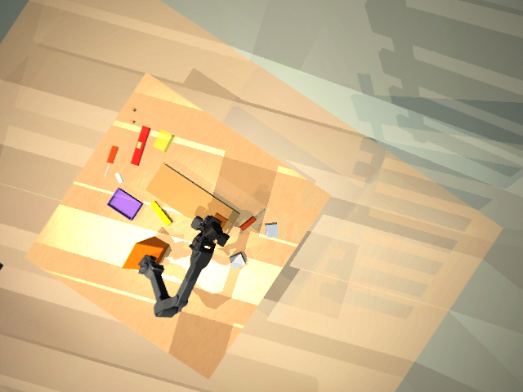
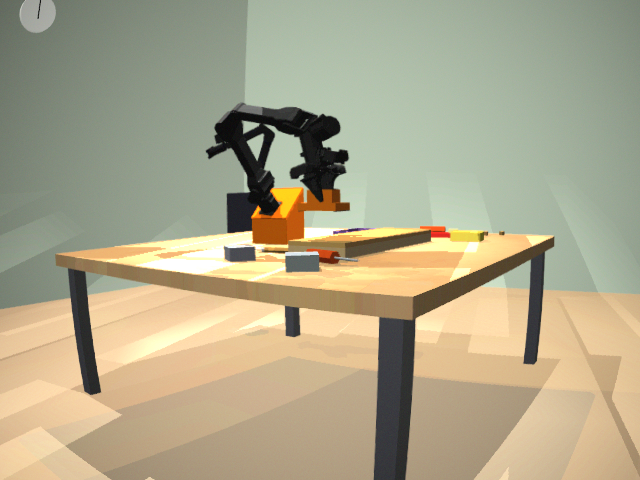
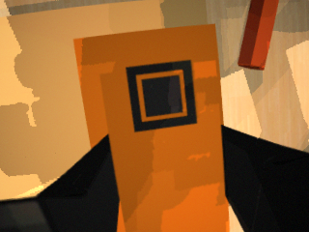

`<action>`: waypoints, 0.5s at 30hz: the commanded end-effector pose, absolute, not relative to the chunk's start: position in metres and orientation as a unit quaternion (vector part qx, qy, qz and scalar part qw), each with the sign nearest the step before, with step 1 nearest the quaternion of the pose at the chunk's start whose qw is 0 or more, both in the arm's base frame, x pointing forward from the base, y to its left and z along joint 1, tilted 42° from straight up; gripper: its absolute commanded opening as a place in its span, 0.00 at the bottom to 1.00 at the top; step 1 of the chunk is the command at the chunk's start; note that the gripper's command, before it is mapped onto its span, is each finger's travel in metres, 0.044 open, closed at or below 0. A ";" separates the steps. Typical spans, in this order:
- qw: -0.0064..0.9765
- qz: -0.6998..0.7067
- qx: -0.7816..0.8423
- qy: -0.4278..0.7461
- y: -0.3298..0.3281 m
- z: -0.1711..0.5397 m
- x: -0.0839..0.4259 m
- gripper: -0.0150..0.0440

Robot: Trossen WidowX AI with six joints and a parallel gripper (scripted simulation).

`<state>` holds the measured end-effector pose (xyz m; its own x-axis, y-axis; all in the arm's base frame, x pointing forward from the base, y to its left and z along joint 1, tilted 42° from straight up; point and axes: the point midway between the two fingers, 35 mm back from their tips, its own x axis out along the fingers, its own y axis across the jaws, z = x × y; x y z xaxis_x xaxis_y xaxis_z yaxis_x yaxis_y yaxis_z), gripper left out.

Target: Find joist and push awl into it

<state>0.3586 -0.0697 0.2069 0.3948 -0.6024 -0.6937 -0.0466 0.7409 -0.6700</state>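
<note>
Claw [image 1: 216, 222] [image 2: 328, 194] [image 3: 158, 134] grasps orange stud finder [image 1: 220, 219] [image 2: 324, 199] [image 3: 164, 150] above floor panel [image 1: 185, 192] [image 2: 361, 238]; red-handled screwdriver [image 1: 248, 222] [image 2: 324, 256] [image 3: 258, 34] lies just beside the panel, near two grey blocks.

Beyond the raised panel [image 1: 181, 189] [image 2: 385, 238], the red-handled screwdriver [image 1: 248, 222] [image 2: 324, 256] [image 3: 258, 34] and, seemingly, two grey blocks [image 1: 271, 230] [image 2: 301, 261] obstruct a low pass.
</note>
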 end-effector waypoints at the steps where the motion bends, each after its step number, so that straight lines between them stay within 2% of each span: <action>1: 0.777 -0.185 -0.309 0.515 -0.071 0.209 0.366 0.25; 15: 0.777 -0.186 -0.309 0.516 -0.086 0.193 0.370 0.25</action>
<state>0.3687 -0.0834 0.1980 0.3965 -0.6125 -0.6838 -0.0236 0.7379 -0.6745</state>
